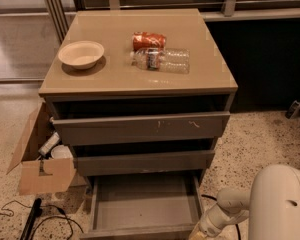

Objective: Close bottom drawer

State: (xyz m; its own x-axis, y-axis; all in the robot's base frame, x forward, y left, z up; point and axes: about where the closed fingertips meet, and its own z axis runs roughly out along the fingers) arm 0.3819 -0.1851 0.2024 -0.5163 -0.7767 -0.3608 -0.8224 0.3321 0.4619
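Bottom drawer: we see the bottom drawer pulled far out at floor level, its shallow grey tray bare and its front at the picture's lower edge.
Gripper: our gripper sits low, just beside the drawer's front right corner. We judge it is placed there to push the front inward. We cannot tell whether it is open or closed.
Drawers above: the middle drawer and the top drawer stand slightly ajar.
Cabinet top: a bowl, a can and a bottle, both lying down, rest well away from the work.
Floor, left: a cardboard box stands beside the cabinet.
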